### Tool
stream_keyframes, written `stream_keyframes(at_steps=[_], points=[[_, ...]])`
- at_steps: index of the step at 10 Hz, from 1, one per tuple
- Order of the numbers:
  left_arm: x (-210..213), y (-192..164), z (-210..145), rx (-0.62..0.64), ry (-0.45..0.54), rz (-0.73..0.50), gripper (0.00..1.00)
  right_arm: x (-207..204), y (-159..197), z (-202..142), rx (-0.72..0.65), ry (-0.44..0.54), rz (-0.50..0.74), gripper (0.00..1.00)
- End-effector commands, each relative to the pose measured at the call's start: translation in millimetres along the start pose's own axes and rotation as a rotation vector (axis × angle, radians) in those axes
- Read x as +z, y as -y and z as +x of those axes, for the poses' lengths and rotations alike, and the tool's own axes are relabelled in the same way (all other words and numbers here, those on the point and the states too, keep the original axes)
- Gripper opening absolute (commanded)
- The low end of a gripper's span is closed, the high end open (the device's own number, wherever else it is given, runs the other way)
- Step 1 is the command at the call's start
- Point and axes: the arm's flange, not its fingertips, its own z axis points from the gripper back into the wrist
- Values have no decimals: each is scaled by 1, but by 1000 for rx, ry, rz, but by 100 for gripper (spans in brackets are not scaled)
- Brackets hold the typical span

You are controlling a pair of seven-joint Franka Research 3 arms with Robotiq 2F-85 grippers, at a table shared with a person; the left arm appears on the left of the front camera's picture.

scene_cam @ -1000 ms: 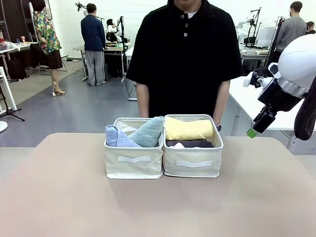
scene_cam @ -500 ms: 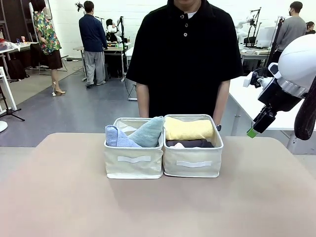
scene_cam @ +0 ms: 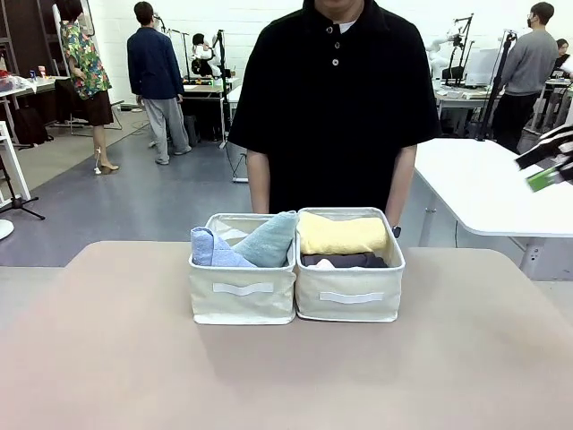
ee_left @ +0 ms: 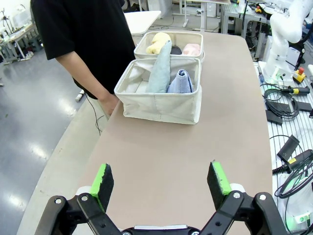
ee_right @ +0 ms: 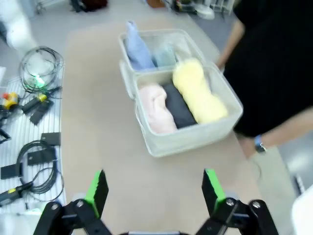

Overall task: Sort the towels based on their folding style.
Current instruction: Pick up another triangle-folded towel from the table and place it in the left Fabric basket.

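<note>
You are working in a robotics lab, an open hall with a grey floor (scene_cam: 134,202). Past the person in black (scene_cam: 336,98), well beyond your left end effector (ee_left: 161,183), other benches (scene_cam: 488,184) carry camera stands and rigs, and people (scene_cam: 152,81) stand at them. Beside your own bench (ee_left: 181,161), cables (ee_left: 281,100) and an emergency-stop box (ee_left: 298,76) lie on a white ridged platform.

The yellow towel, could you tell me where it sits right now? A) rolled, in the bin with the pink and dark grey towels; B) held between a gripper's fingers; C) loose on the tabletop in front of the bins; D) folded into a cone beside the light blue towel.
A: the right wrist view shows the yellow towel rolled, lying beside the dark grey towel and the pink towel in one cream bin.
</note>
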Motion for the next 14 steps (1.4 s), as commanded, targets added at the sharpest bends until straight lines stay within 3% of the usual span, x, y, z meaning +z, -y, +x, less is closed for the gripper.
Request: stream_keyframes(at_steps=[1, 3, 9, 10, 14], points=[[1, 1, 1, -4, -1, 0, 100, 15, 41, -28, 39, 112, 143, 100], [1, 1, 1, -4, -1, 0, 100, 36, 53, -53, 76, 150, 153, 100], [1, 1, 1, -4, -1, 0, 100, 115, 55, -124, -76, 404, -15, 100], [1, 1, 1, -4, -1, 0, 100, 92, 55, -113, -42, 312, 33, 100], [1, 1, 1, -4, -1, 0, 100, 92, 55, -113, -42, 312, 33, 100]])
